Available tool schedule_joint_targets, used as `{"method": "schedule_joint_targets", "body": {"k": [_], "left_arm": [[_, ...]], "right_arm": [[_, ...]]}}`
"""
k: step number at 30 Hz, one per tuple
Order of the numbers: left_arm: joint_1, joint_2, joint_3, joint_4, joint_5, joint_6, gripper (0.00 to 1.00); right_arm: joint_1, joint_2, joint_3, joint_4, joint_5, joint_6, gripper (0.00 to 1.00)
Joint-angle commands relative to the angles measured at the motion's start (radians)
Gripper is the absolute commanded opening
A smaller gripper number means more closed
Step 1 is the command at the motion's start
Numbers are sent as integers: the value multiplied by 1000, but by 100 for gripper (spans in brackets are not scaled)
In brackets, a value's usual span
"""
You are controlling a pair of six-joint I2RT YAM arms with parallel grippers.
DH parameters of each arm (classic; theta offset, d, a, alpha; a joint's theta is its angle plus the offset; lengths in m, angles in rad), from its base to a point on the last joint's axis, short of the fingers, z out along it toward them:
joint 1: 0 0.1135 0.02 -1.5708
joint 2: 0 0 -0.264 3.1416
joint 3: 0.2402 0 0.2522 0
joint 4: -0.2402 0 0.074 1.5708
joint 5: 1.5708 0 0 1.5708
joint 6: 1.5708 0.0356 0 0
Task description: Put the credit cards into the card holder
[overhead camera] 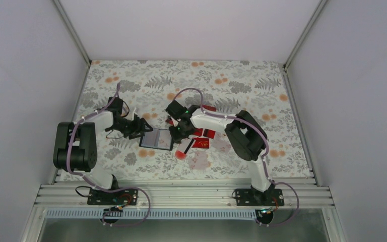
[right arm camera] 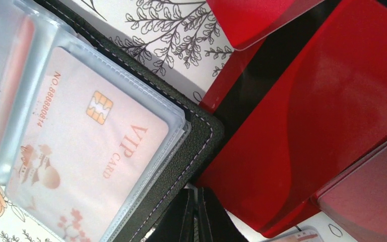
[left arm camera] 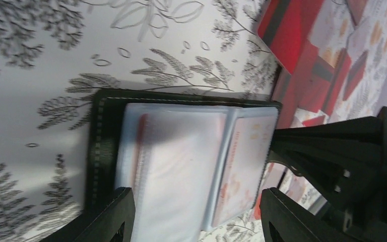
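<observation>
Right wrist view: the right gripper (right arm camera: 195,201) is seen shut, its tips just beside the black stitched leather card holder (right arm camera: 181,151), which is laid open on the floral tablecloth (right arm camera: 171,35). Flat red plastic credit cards (right arm camera: 302,126) are piled just beyond the holder. The left gripper (left arm camera: 196,201) is spread open over the holder.

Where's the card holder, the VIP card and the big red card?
card holder (right arm camera: 199,138), right wrist view, its black stitched edge.
VIP card (right arm camera: 95,146), right wrist view, middle of its face.
big red card (right arm camera: 307,136), right wrist view, its red face.
</observation>
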Motion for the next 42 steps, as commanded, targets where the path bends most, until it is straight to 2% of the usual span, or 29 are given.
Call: {"method": "schedule_joint_targets", "body": {"k": [1,4,6,11,15,21,25,30,36,42], "left_arm": [[-4,-6,23,-12,109,47,63],[-5,-20,31,-22,136,56,63],[-6,-38,48,-40,96,63,63],[-6,-141,74,-74,-150,29,65],[-19,-140,61,-92,-294,37,74],[-26,25,73,-29,-230,90,76],[-29,111,102,-46,-204,133,78],[-50,155,76,-28,-130,128,78],[-69,94,44,-16,20,99,73],[-71,-35,107,-69,89,42,73]], "right_arm": [[8,5,-44,37,-33,21,4],[6,4,-50,46,-37,25,4],[7,5,-53,50,-40,27,4],[7,-3,-73,93,-74,23,4],[8,4,-84,118,-83,16,4],[8,22,-98,133,-87,21,4],[8,25,-109,147,-90,26,4],[7,46,-100,156,-91,25,4],[-1,89,-59,154,-98,19,4],[-19,111,-37,155,-102,15,4]]}}
